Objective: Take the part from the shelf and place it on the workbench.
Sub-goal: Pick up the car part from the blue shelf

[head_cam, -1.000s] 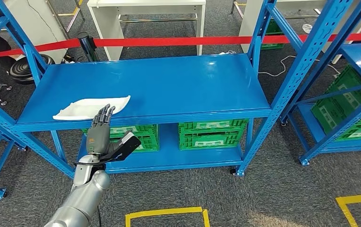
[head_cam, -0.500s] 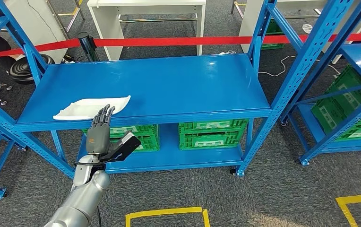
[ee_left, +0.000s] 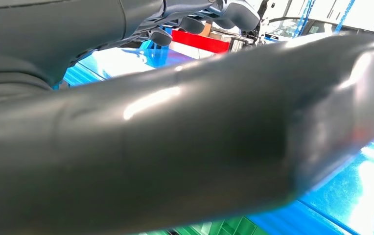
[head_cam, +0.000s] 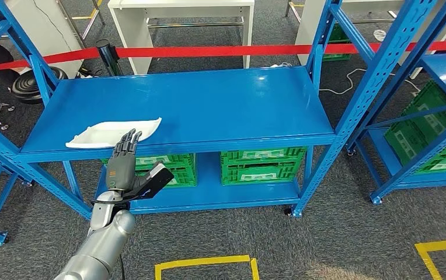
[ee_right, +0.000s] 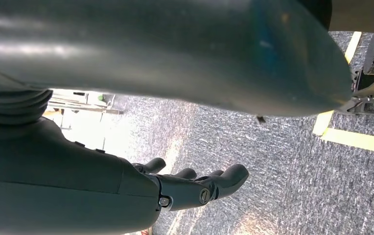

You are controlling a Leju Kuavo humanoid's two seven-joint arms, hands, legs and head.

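Observation:
The part, a flat white curved panel (head_cam: 112,132), lies at the front left of the blue shelf top (head_cam: 220,102). My left hand (head_cam: 125,168) is raised in front of the shelf edge with its fingers straight and its thumb spread to the right, holding nothing. Its fingertips (head_cam: 131,136) overlap the panel's near edge; I cannot tell whether they touch it. In the left wrist view the thumb (ee_left: 175,156) is large and close, with the fingers (ee_left: 195,22) stretched toward the shelf. My right hand (ee_right: 185,188) hangs over the grey carpet with loosely bent fingers and nothing in it.
Green crates (head_cam: 261,164) sit on the lower shelf. A red barrier tape (head_cam: 209,51) runs behind the rack, with a white table (head_cam: 180,9) beyond it. Another blue rack (head_cam: 436,111) stands at the right. Yellow floor markings (head_cam: 203,262) lie near my feet.

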